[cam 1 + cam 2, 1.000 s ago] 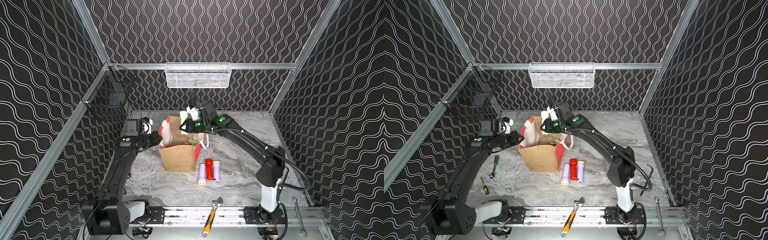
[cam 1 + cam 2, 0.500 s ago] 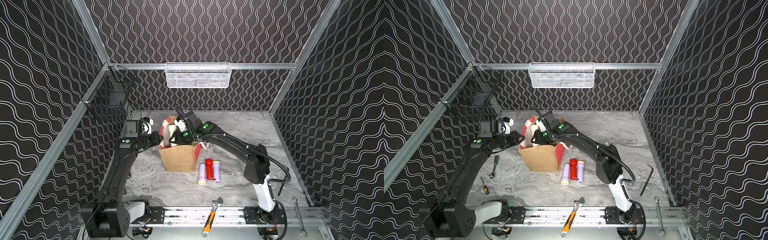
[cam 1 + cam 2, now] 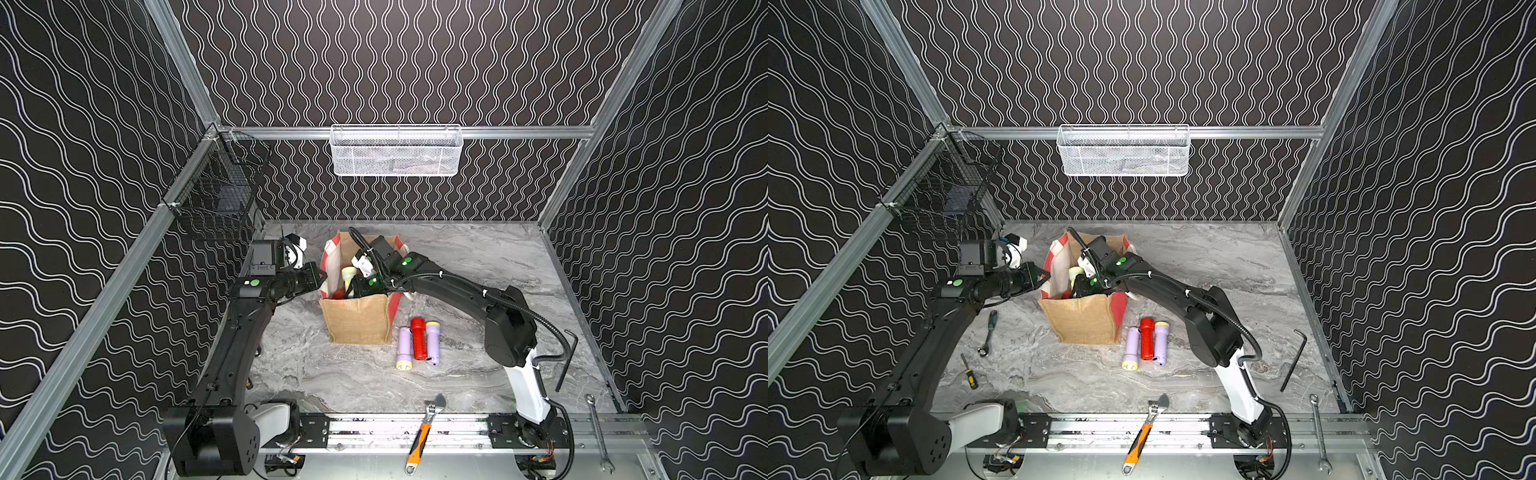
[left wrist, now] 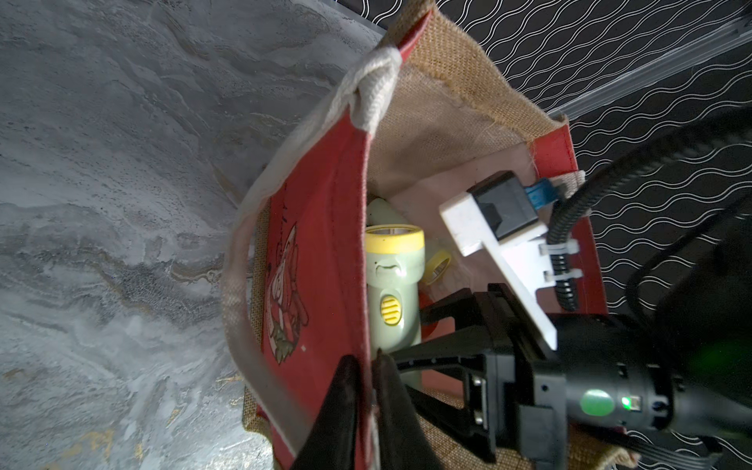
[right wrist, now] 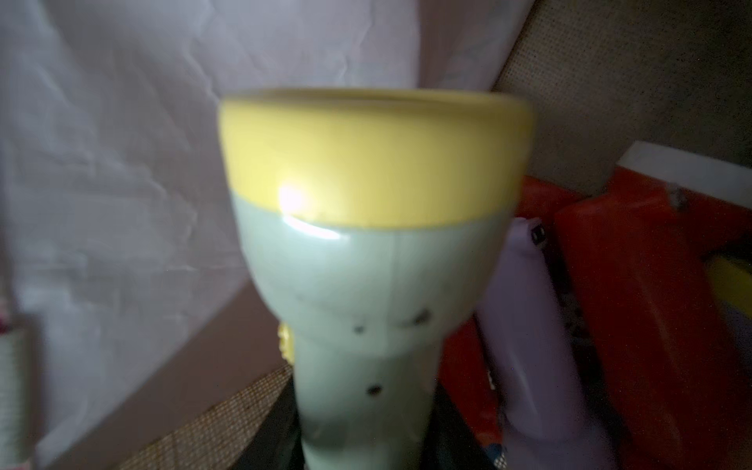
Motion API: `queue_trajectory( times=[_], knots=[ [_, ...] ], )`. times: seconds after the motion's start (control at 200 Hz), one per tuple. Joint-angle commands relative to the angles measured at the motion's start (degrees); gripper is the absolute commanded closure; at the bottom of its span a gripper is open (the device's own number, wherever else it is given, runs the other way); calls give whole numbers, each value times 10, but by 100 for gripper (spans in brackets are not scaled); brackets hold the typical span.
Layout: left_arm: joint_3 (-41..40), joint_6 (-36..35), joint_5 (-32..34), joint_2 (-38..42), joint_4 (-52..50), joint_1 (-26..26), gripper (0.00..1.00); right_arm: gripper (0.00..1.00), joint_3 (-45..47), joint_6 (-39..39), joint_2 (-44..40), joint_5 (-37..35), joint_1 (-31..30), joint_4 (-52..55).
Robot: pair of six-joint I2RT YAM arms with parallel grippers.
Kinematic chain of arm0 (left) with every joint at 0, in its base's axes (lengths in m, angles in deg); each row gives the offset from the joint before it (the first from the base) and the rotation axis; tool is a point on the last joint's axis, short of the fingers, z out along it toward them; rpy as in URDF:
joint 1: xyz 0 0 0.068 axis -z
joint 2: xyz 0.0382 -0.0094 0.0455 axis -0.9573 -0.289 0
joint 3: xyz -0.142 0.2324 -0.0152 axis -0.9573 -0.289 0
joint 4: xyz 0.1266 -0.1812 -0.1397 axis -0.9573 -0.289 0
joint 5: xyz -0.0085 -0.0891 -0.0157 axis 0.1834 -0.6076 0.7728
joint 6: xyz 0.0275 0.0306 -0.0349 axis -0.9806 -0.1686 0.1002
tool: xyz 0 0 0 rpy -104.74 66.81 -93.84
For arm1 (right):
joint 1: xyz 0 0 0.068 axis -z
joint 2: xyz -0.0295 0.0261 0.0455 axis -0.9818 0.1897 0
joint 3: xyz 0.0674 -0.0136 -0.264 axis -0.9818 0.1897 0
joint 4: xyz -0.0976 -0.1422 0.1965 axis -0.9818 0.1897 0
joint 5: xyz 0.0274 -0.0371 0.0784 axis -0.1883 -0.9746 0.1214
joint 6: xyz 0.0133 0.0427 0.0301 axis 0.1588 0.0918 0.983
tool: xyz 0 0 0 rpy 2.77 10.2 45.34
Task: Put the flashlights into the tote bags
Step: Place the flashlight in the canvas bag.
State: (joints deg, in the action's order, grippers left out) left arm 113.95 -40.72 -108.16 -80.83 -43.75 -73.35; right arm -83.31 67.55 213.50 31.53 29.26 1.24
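Now we are holding a green torch (image 4: 392, 276) inside the bag (image 4: 325, 244), right hand (image 4: 407, 337) gripping it, left hand (image 4: 365, 358) pinching the rim (image 4: 368, 203); next, likely, we are letting it go.

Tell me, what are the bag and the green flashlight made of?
The tote bag looks like coarse tan jute: matte, with an open weave and fraying edges; its red faces look smoother, maybe printed cloth. The pale green flashlight looks like glossy moulded plastic: a bright glint sits on its yellow head and a seam line runs down the body.
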Motion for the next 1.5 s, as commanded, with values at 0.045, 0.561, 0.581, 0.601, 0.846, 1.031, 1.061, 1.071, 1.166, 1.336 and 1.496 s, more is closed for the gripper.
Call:
queue_trajectory(
  times=[0.045,0.561,0.581,0.601,0.846,1.031,1.061,1.071,1.166,1.336,1.496],
  knots=[
    [-2,-2,-9,-1,19,0,85,67,-10,-3,22,22,0,7],
    [0,-2,-8,-3,19,0,85,49,-34,-18,47,48,7,36],
    [1,-2,-8,-4,18,0,85,48,-37,-20,46,48,9,37],
    [0,-2,-8,-4,18,0,85,46,-38,-21,45,48,10,38],
    [0,-3,-7,-4,17,0,85,38,-69,-30,22,46,29,47],
    [2,-4,-2,-1,16,0,85,35,-98,-57,-14,30,34,71],
    [1,-4,-2,-1,15,0,85,34,-99,-63,-22,22,35,75],
    [2,-4,-1,-2,15,0,85,34,-99,-65,-25,19,35,77],
    [2,-4,2,-1,13,0,85,32,-91,-84,-61,-12,37,89],
    [10,-8,13,-3,4,0,85,31,-29,-113,-145,-87,44,74],
    [20,-17,36,-6,-8,0,85,31,93,-101,-269,-157,69,60]
  ],
)
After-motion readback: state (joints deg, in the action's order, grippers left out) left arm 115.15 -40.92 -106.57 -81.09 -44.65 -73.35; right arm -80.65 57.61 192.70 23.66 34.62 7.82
